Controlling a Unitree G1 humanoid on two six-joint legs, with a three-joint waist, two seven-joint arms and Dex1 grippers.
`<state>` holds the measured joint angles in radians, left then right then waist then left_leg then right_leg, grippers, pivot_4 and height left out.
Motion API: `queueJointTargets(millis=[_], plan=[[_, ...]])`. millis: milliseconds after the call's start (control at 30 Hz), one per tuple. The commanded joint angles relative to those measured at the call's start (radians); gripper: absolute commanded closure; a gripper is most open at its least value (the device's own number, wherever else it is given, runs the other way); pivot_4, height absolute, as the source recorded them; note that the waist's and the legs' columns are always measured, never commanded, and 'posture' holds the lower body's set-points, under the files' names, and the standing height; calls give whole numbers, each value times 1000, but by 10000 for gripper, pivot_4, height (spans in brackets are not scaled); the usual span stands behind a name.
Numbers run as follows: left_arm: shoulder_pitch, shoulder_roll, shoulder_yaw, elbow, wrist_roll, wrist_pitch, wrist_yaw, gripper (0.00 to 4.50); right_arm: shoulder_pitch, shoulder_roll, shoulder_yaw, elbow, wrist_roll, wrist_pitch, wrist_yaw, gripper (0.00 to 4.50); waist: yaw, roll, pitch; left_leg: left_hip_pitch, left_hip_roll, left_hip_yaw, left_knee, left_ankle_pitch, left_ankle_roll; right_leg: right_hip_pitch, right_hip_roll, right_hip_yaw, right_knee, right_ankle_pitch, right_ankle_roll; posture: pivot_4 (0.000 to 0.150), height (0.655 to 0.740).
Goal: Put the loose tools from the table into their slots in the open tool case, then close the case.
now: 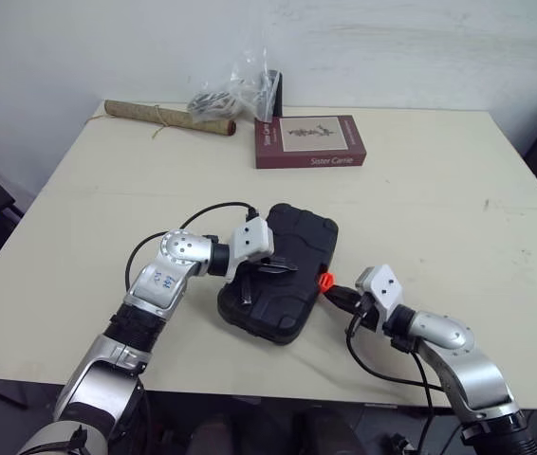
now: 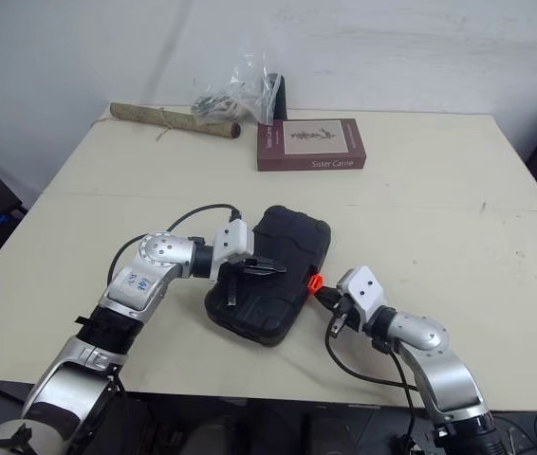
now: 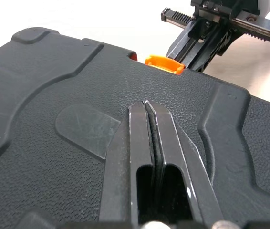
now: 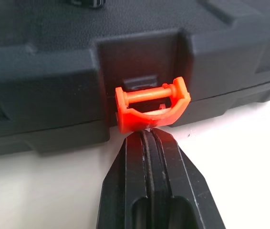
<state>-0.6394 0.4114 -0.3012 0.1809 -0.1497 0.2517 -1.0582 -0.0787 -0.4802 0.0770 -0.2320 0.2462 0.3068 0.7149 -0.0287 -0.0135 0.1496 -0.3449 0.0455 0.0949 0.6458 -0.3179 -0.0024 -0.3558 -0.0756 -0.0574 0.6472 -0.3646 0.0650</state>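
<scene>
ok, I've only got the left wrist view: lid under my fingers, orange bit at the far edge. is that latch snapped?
Observer: Doesn't look like it. In the right wrist view the orange latch stands out from the side of the tool case rather than lying flat against it.
Operator: where's the right gripper on it?
Observer: The right gripper has its fingers shut, and their tip touches the latch's lower edge from below.
Operator: what else is out there?
Observer: On the far side of the table, the head view shows a maroon book, a brown roll and a clear plastic bag.
</scene>
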Motion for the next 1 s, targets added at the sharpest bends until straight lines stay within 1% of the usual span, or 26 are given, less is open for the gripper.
queueJointTargets(millis=[33, 167, 267, 300, 400, 467, 533, 567, 633, 667, 767, 800, 833, 900, 1000], plan=[[96, -9, -96, 133, 75, 60, 2, 45000, -77, 14, -10, -142, 81, -14, 37, 44135, -2, 1, -1, 0, 0, 0, 0, 0, 0, 0, 0, 0, 0, 0, 0, 1500, 7400], [102, -14, -82, 136, 60, 85, 6, 45000, -97, -3, -6, -165, 99, 55, 46, 44135, -1, 4, -4, 3, 1, 0, -2, 0, 0, 1, 0, 0, 0, 0, 0, 1500, 7400], [111, -26, -49, 143, 47, 69, 32, 45000, -96, -13, -1, -127, 70, 48, 36, 44135, 6, 7, -7, 3, 0, 0, -3, -1, 0, 3, 0, 0, -3, 0, 0, 1500, 7400], [116, -28, -37, 147, 46, 44, 38, 45000, -88, -25, -4, -113, 57, 33, 39, 44135, 8, 5, -8, 4, 0, 0, -3, -1, 0, 3, 0, 0, -4, 0, 0, 1500, 7400], [148, -29, 50, 117, -12, -80, 31, 45000, -64, -67, -77, -132, 70, 21, 39, 44135, 3, 5, -7, 4, 0, 0, -4, -2, 1, 4, -1, 0, -6, 0, 0, 1500, 7400], [179, -25, 157, 61, -92, -144, 31, 45000, -40, -107, -169, -149, 115, 30, 48, 44135, -5, 6, -5, 3, 0, 0, -4, -2, 2, 4, -1, 0, -5, 0, 0, 1500, 7400], [219, -9, 256, -22, -186, -139, 33, 39986, 5, -165, -260, -165, 202, 85, 103, 38340, -7, 6, 0, 2, 0, 1, -5, -2, 1, 1, -1, 1, -4, 0, -1, 1500, 7400], [238, 7, 286, -53, -207, -139, 35, 36815, 26, -194, -284, -157, 190, 58, 121, 35361, -7, 5, 2, 1, 1, 1, -7, -1, 0, -1, 0, 1, -4, -1, -1, 1500, 7400], [280, 80, 372, -104, -201, -146, 77, 27528, 71, -268, -364, -109, 152, -36, 174, 25523, -4, 0, 11, 1, 1, 1, -13, 3, -4, -4, 1, 0, -4, -1, -2, 1500, 7400], [305, 134, 421, -111, -185, -140, 106, 22987, 84, -305, -410, -65, 125, -98, 191, 20472, -3, -2, 17, 1, 1, 0, -15, 4, -5, -5, 2, 0, -4, -1, -2, 1500, 7400], [363, 254, 543, -77, -158, -104, 198, 8070, 102, -394, -494, 73, 80, -255, 261, 4203, 0, -3, 28, -2, 1, 0, -14, 5, -5, -8, 2, -1, -4, -1, -3, 1500, 7400], [401, 298, 574, -69, -150, -105, 197, 3236, 105, -436, -511, 144, 55, -335, 301, 0, 1, -4, 29, -6, 0, 0, -14, 6, -4, -11, 1, -1, -3, -1, -2, 1500, 7400], [444, 338, 596, -68, -136, -100, 196, 361, 101, -473, -525, 215, 40, -406, 340, 0, 0, -4, 29, -9, -1, 1, -14, 6, -3, -15, 0, 0, -3, -1, -2, 1500, 7400], [519, 390, 626, -71, -115, -123, 188, 361, 77, -517, -541, 326, 38, -471, 374, 0, 1, -5, 30, -11, -2, 2, -14, 6, -3, -16, -1, 0, -5, -1, -1, 1500, 7400], [566, 413, 690, -63, -127, -141, 213, 361, 25, -532, -545, 403, 76, -447, 384, 0, 0, -6, 34, -12, -2, 4, -14, 6, -3, -17, -2, 0, -8, 0, -1, 1500, 7400]])
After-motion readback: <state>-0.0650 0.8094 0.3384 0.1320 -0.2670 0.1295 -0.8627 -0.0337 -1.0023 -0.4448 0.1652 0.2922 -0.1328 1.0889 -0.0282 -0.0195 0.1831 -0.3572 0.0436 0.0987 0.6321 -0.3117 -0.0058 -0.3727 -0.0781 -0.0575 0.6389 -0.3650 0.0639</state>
